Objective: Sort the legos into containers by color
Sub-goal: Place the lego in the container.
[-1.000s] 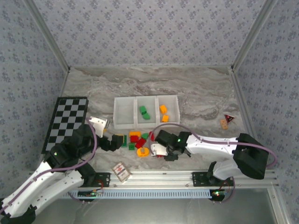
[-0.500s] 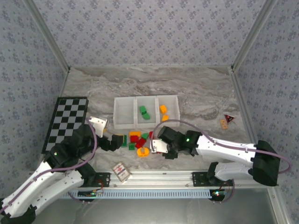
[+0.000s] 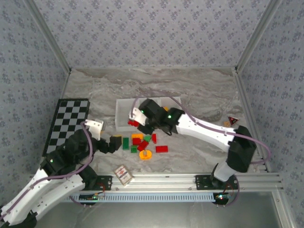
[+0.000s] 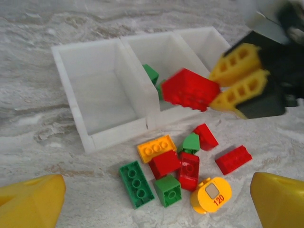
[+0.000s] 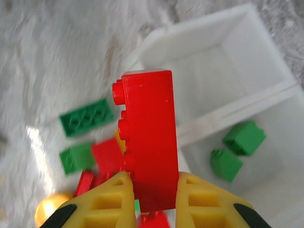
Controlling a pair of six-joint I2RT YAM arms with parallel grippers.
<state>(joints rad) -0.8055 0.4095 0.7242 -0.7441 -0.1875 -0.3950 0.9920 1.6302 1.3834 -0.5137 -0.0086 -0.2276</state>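
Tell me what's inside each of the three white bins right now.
The left bin looks empty. The middle bin holds two green bricks. The right bin is mostly hidden behind the right gripper and its red brick.

Legos (image 3: 142,143) — just before the containers (image 3: 124,116).

The round orange lego (image 4: 211,194) just in front of the white bins (image 4: 118,133) says "120" on its side.
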